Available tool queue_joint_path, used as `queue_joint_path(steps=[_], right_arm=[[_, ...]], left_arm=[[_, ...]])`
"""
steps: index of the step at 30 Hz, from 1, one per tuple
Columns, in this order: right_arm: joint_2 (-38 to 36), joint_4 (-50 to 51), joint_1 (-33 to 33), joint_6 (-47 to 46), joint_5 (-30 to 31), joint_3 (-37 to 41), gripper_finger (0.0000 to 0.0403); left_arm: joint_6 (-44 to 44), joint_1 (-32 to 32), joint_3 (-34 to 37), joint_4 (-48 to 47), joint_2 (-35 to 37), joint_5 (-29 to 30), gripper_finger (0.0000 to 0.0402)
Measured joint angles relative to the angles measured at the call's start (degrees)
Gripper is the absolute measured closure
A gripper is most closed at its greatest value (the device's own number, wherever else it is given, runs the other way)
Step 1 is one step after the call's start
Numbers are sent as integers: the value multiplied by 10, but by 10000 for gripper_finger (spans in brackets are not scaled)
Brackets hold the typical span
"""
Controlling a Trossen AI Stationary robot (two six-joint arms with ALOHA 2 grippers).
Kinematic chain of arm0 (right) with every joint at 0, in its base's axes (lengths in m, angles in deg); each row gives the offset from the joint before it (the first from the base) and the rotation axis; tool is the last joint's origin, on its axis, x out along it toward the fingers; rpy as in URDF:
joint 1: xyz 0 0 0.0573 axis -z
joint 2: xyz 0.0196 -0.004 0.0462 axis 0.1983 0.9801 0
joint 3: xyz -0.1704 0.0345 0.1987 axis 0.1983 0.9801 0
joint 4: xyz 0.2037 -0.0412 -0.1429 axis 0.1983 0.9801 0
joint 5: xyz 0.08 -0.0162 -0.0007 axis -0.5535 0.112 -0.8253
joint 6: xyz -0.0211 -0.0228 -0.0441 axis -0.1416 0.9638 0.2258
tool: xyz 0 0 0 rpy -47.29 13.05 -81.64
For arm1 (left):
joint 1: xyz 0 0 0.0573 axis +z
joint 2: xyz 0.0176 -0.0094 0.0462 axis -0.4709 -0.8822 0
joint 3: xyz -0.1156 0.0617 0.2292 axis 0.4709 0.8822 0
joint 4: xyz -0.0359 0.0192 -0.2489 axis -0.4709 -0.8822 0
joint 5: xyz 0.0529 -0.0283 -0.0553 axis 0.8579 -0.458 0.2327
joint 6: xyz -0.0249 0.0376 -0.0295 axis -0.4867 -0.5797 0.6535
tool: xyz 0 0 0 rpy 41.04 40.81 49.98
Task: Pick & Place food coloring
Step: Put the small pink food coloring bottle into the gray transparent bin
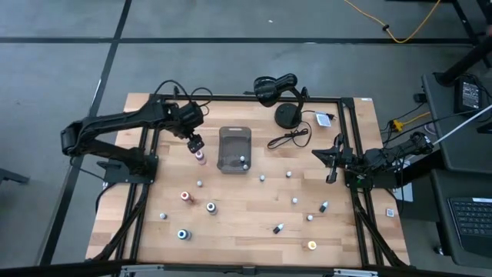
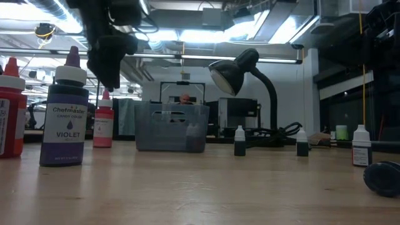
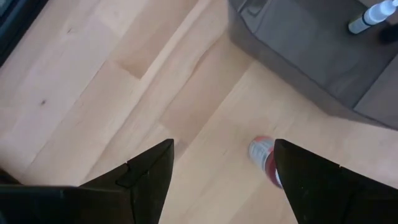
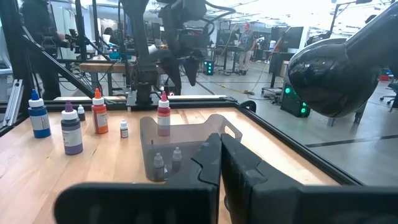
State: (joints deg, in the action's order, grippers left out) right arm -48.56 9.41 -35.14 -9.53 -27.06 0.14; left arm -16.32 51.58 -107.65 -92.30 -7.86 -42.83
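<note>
A: How are the jaws standing?
B: The left gripper is hanging open just above a pink-capped bottle, holding nothing. The right gripper is sitting closed and empty by the table's right edge.
A: And the bottle?
B: It is standing upright on the table, just left of the gray tray. Other small bottles are lying scattered across the wood.

Red bottle sliced by the low view's left edge, pink-capped bottle half hidden behind a left end effector finger, labels on the far small bottles too tiny to read, dark object cut off at right
</note>
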Motion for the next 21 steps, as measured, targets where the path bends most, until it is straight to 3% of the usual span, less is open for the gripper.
queue_joint_path(steps=[21], right_arm=[[0,0,0,0,0,0,388]], left_arm=[[80,-30,0,-78,89,15,132]])
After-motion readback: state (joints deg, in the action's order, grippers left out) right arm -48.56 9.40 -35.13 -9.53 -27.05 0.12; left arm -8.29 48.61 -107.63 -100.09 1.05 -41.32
